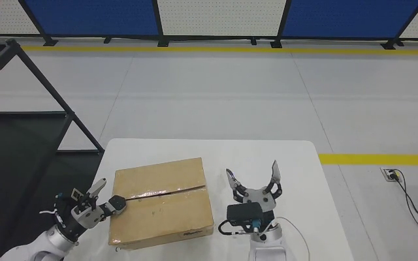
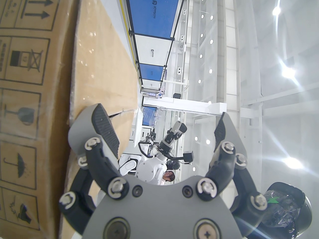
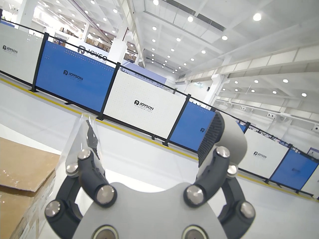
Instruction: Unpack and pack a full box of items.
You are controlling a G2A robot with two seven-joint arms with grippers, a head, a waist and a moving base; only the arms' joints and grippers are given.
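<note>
Closed box (image 1: 163,209) hides its contents; spread left claw (image 1: 108,194) at its edge.

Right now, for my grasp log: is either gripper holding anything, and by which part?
Nothing is held. The left gripper is open at the top edge of the closed box; the right gripper is open beside it.

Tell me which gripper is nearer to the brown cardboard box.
Left. The left gripper is right at the edge of the brown cardboard box, about touching it; the right gripper stands apart beside the opposite edge.
</note>
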